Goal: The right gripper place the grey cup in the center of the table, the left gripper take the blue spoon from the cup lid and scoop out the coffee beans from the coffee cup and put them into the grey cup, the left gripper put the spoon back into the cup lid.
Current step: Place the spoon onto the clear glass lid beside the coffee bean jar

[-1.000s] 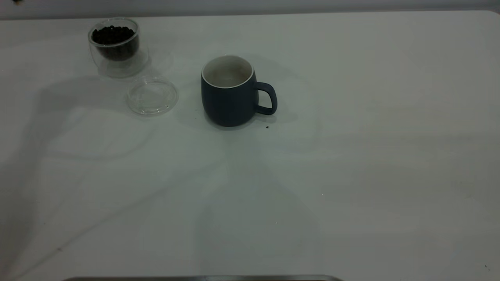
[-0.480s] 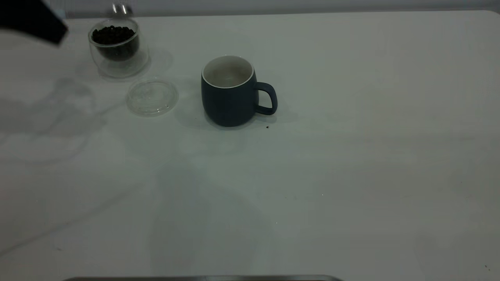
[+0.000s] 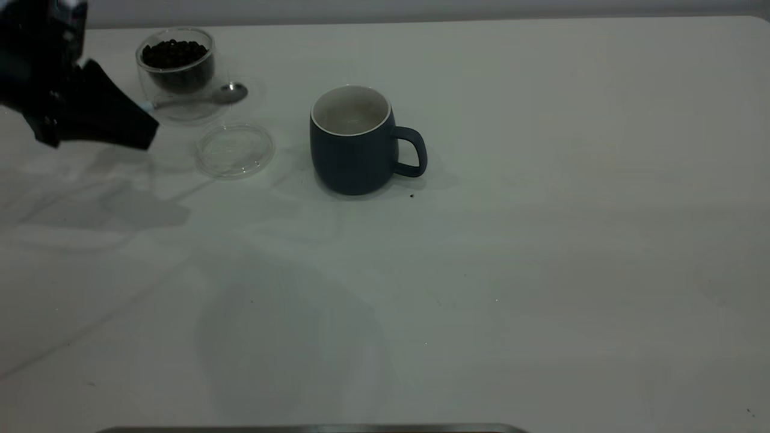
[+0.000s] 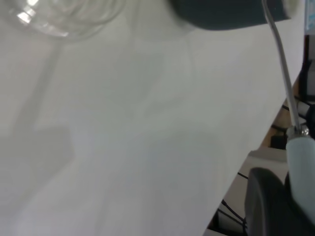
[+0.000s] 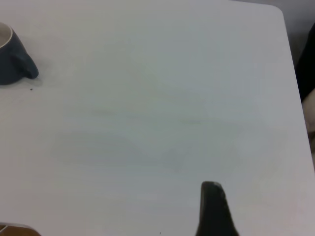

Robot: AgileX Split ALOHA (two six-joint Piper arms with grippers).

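Note:
My left gripper (image 3: 143, 118) hangs at the table's far left, shut on the pale handle of the blue spoon (image 3: 231, 93). The spoon lies level in the air, and its metal bowl shows just in front of the coffee cup (image 3: 175, 65), which holds the coffee beans (image 3: 173, 53). The cup lid (image 3: 234, 150) lies bare on the table (image 3: 541, 240). To its right stands the grey cup (image 3: 354, 144), handle to the right. In the left wrist view the spoon (image 4: 299, 160) points toward the grey cup (image 4: 226, 12). Part of my right gripper (image 5: 213, 209) shows over bare table, far from the grey cup (image 5: 12, 61).
The table's far edge runs close behind the coffee cup, with cables (image 4: 275, 135) below the near edge in the left wrist view. A tiny dark speck (image 3: 411, 195) lies by the grey cup's base. A dark strip (image 3: 313, 429) lines the near edge.
My left gripper has come in from the upper left and lower, carrying the spoon. The spoon's bowl has dropped from above the coffee cup to in front of it. The cups and lid stayed put.

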